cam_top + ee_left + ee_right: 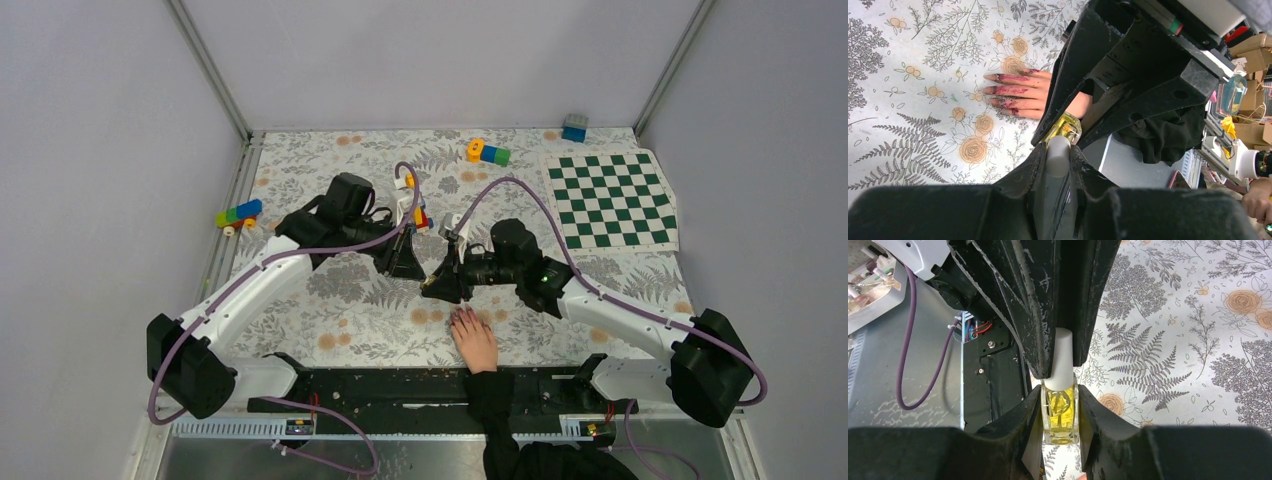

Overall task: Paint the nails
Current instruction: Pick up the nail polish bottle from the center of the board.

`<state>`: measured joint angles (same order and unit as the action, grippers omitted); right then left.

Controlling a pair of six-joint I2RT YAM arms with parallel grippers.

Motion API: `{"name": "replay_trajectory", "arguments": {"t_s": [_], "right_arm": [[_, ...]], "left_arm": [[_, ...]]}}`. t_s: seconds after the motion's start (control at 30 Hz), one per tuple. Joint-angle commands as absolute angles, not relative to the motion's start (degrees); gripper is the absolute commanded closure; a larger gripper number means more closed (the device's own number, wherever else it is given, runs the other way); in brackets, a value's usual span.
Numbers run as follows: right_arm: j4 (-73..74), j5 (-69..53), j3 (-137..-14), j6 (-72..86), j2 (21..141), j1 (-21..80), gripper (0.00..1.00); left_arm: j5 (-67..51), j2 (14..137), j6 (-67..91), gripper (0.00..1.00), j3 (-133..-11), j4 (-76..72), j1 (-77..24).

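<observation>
A small glass bottle of yellow liquid with a white cap is held between both grippers above the floral cloth. My right gripper is shut on the glass body. My left gripper is shut on the white cap, with the yellow bottle just beyond it. In the top view the left gripper and right gripper meet tip to tip. A pale hand in a black sleeve lies flat just in front of them. Its nails and fingertips are smeared dark purplish-red.
A green-and-white checkered mat lies at the back right. Toy bricks sit at the left edge, at the back centre and in the back right corner. The black base rail runs along the near edge.
</observation>
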<state>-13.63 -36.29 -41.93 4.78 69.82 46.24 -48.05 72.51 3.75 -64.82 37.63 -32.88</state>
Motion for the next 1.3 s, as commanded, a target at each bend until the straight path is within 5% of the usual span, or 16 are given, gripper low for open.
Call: {"name": "replay_trajectory", "arguments": {"t_s": [0.0, 0.53, 0.8, 0.83, 0.93, 0.97, 1.0, 1.07, 1.27], "right_arm": [[-16.21, -31.93, -43.21, 6.09, 69.94, 47.36, 1.0], [-20.14, 4.16, -41.85, 3.03, 71.29, 55.95, 1.0], [-20.25, 11.42, -43.98, 4.47, 74.37, 57.7, 1.0], [-21.2, 11.28, -43.71, 5.01, 74.23, 57.64, 1.0], [-23.91, 9.82, -42.27, 6.04, 73.05, 57.66, 1.0], [-24.82, 9.61, -41.71, 6.25, 72.49, 57.66, 1.0], [-25.5, 10.56, -41.18, 7.21, 71.9, 57.66, 1.0], [-25.7, 11.06, -40.9, 7.32, 70.58, 57.57, 1.0], [-23.65, 7.37, -41.42, 8.51, 67.36, 55.69, 1.0]], "left_arm": [[-48.73, 73.0, 5.81, 1.0, -65.62, 34.13, -32.37], [-43.38, 76.11, 16.15, 1.0, -61.78, 26.33, -31.73], [-42.68, 75.65, 19.82, 0.99, -60.41, 22.48, -31.56], [-42.36, 75.14, 20.06, 0.9, -60.27, 21.99, -31.43], [-41.2, 73.0, 19.92, 0.43, -60.27, 21.71, -30.5], [-40.63, 71.48, 19.63, 0.2, -60.15, 21.56, -30.0], [-39.89, 70.05, 19.46, 0.09, -59.97, 21.27, -29.42], [-37.16, 66.9, 18.83, 0.01, -59.36, 20.16, -27.94], [-33.84, 58.9, 17.35, 0.01, -57.72, 18.01, -23.14]]}}
